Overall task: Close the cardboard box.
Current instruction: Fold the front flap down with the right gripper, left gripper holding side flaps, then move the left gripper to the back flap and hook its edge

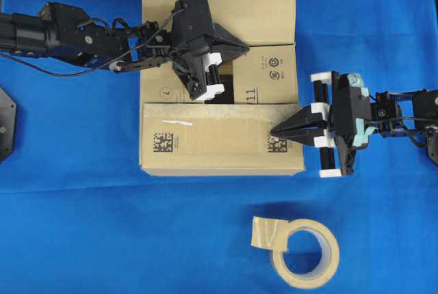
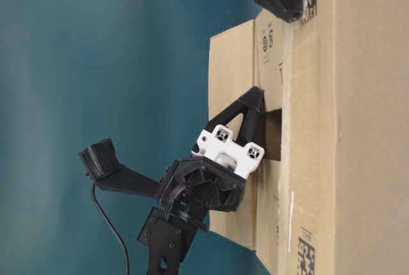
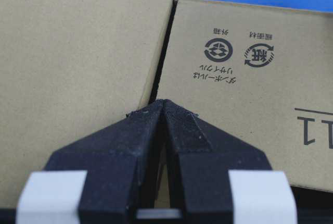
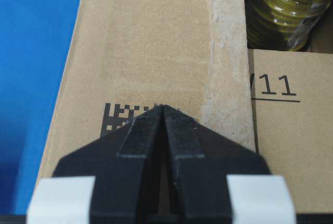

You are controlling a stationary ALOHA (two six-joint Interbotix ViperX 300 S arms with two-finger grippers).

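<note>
The brown cardboard box (image 1: 205, 147) stands mid-table. Its near flap with black square codes lies folded flat, and the far flap (image 1: 260, 10) lies beyond. The printed inner flaps (image 1: 270, 75) show between them, with a dark gap over yellow contents (image 4: 281, 21). My left gripper (image 1: 246, 48) is shut and empty, its tip at the far flap's edge where it meets the printed inner flap (image 3: 250, 78). It also shows in the left wrist view (image 3: 164, 101) and the table-level view (image 2: 257, 91). My right gripper (image 1: 272, 132) is shut and empty, its tip on the near flap at a square code (image 4: 117, 117).
A roll of beige tape (image 1: 306, 253) with a loose end lies on the blue cloth (image 1: 82, 225) in front of the box, to the right. The left arm (image 1: 61, 34) reaches in over the box's left side.
</note>
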